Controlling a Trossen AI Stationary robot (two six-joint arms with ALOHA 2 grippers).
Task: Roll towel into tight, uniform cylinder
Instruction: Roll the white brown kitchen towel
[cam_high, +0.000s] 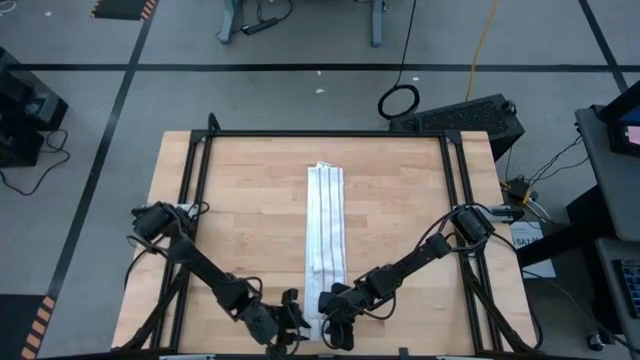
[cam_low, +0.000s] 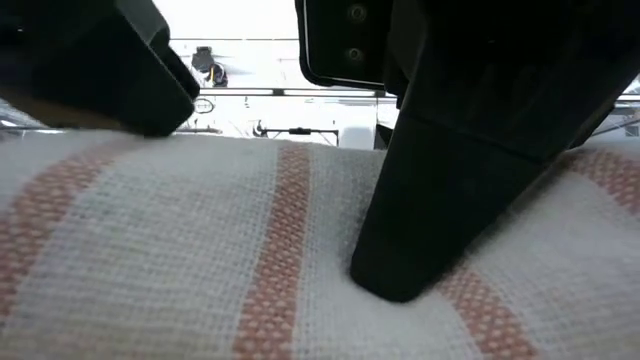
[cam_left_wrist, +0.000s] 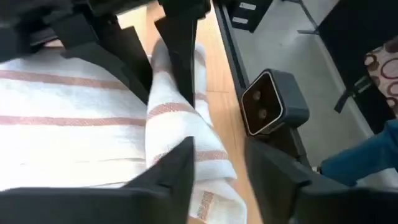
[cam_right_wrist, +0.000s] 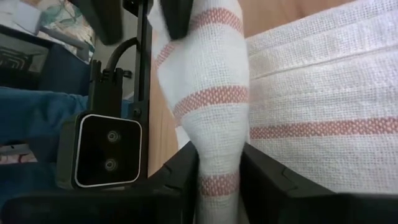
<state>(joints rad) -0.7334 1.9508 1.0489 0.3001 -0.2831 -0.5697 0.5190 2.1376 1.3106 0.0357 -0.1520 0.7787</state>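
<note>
The towel (cam_high: 325, 225), white with thin stripes that look reddish up close, lies as a long narrow strip down the table's middle, from far to near. Its near end is raised into a thick roll or fold (cam_right_wrist: 211, 93) at the table's near edge, and it fills the low view (cam_low: 200, 250). My left gripper (cam_high: 297, 325) and my right gripper (cam_high: 330, 320) meet at this near end, the right one shut on the roll, the left one still open and closing. In the low view a dark finger (cam_low: 400, 240) stands on the cloth; it is my right gripper's. My left gripper is still open, not yet pinching the towel's raised near-end roll (cam_left_wrist: 208, 177) between its two fingers, at the roll's left end. The fingers come low from the table's left toward the roll. The rest of the towel lies flat on the table. My right gripper pinches the same roll (cam_right_wrist: 217, 177) between its two fingers, at the roll's right end. The fingers come low from the table's right and lie across the roll. The roll bulges above the fingers, several layers thick; the strip beyond it lies flat on the wood.
The low camera's grey housing (cam_left_wrist: 270, 102) stands on the black frame at the table's near edge, close to the roll; it also shows in the right wrist view (cam_right_wrist: 109, 152). Black frame rails (cam_high: 190, 200) run along the tabletop's sides. Bare wood (cam_high: 240, 220) lies on both sides of the strip.
</note>
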